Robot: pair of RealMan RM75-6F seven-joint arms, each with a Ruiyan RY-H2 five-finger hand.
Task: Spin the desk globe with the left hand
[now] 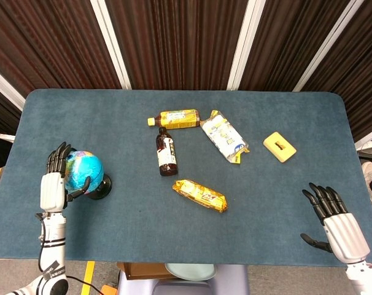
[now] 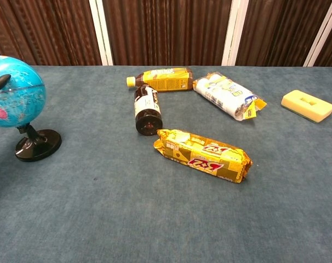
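Observation:
The desk globe (image 1: 85, 172) is a small blue ball on a black round base (image 1: 100, 187), standing near the table's left edge. My left hand (image 1: 53, 184) cups it from the left, fingers over its far side and thumb against its near side. In the chest view the globe (image 2: 15, 93) leans toward the left edge of the frame, with only a dark thumb tip (image 2: 0, 81) showing on it. My right hand (image 1: 336, 221) hovers at the front right corner, fingers spread and holding nothing.
Mid-table lie a yellow bottle (image 1: 174, 118), a dark bottle (image 1: 166, 152), a white and yellow packet (image 1: 223, 136) and a golden snack pack (image 1: 200, 195). A yellow block (image 1: 279, 146) sits to the right.

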